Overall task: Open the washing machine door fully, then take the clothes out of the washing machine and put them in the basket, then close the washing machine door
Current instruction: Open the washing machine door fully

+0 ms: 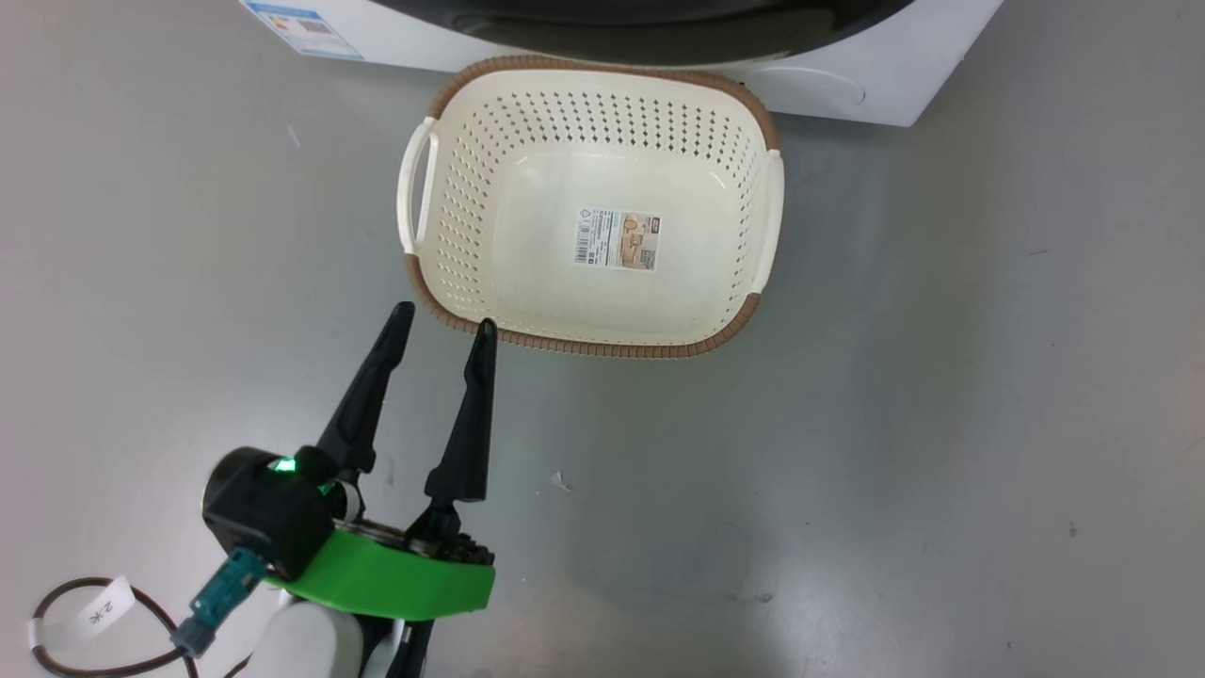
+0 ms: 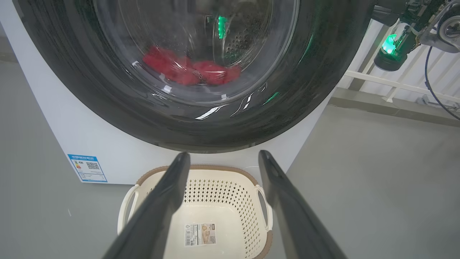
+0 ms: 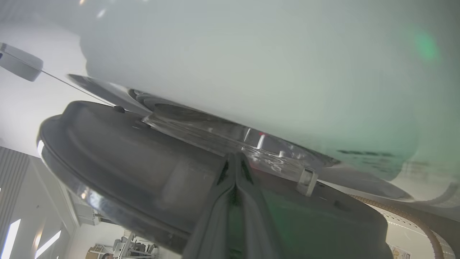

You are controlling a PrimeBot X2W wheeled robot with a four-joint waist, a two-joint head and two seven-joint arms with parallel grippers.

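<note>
Our right tool (image 3: pixel 235 160), fingers pressed together on nothing, noses into the gap between the washing machine (image 3: pixel 251 54) and its barely open door (image 3: pixel 125 154), red clothes (image 2: pixel 187 70) inside, while the wide-spread left tool (image 1: pixel 445 316) hangs farther off before the machine, by the basket (image 1: pixel 471 235).

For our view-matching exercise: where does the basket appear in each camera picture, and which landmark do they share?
Head view: basket upper centre, just below the washing machine door.
Left wrist view: basket bottom centre, below the door.
Right wrist view: a strip of the basket's brown rim, lower right edge.
Shared landmark: the washing machine door's black ring.
</note>
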